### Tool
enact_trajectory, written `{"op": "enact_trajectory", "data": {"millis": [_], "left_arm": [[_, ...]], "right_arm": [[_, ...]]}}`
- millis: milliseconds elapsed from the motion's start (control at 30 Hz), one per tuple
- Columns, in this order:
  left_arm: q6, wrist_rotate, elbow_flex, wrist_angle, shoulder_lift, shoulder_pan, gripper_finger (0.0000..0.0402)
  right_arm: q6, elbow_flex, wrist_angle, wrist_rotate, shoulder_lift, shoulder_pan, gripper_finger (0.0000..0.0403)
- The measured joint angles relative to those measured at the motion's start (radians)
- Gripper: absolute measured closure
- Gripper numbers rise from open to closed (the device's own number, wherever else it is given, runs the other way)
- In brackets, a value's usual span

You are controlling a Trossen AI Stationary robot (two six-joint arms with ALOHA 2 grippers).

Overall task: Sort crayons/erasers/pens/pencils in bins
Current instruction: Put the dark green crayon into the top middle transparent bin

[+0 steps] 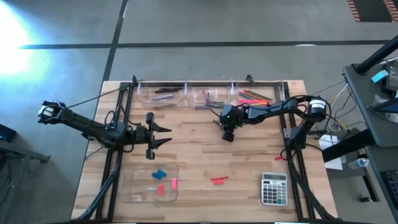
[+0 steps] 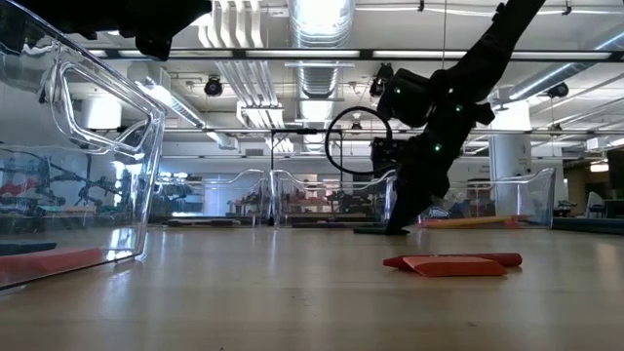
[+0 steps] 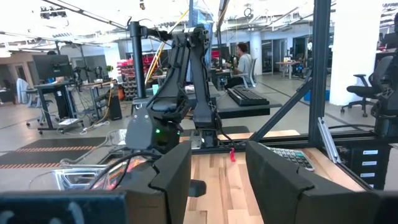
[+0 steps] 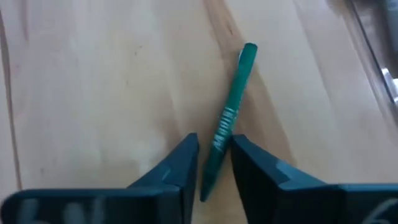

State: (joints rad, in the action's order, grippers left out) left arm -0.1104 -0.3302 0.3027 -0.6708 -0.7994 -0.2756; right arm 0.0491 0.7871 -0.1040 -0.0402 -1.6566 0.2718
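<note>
Bare wooden table [image 4: 93, 74] is seen on every side of the right gripper [image 4: 214, 165], with no edge close to it. A green crayon [image 4: 230, 118] lies with its lower part between the closing jaws; its long axis is tilted, and its blunt end points away from them. The left gripper [image 1: 163, 135] is held half open above the table, nothing between its jaws.

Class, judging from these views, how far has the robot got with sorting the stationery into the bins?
Done: pencils and pens lie in the back bins, erasers in the tray. In hand: the right gripper straddles a green crayon on the table. Left: red pieces near the calculator. Left gripper waits.
</note>
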Motion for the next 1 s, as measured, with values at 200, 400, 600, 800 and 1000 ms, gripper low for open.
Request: {"op": "enact_trajectory", "data": {"millis": [200,400,600,800,1000], "left_arm": [[0.000,0.000,0.000,0.000,0.000,0.000,0.0263],[0.000,0.000,0.000,0.000,0.000,0.000,0.0263],[0.000,0.000,0.000,0.000,0.000,0.000,0.0263],[0.000,0.000,0.000,0.000,0.000,0.000,0.0263],[0.000,0.000,0.000,0.000,0.000,0.000,0.0263]], "right_arm": [[-0.002,0.000,-0.010,0.027,0.003,-0.022,0.0359],[-0.017,-0.001,-0.032,0.044,0.009,-0.037,0.0387],[-0.052,-0.007,-0.054,0.044,0.065,-0.057,0.0387],[-0.074,-0.009,-0.077,0.026,0.162,-0.087,0.0389],[-0.077,-0.009,-0.068,0.033,0.253,-0.111,0.0389]]}}
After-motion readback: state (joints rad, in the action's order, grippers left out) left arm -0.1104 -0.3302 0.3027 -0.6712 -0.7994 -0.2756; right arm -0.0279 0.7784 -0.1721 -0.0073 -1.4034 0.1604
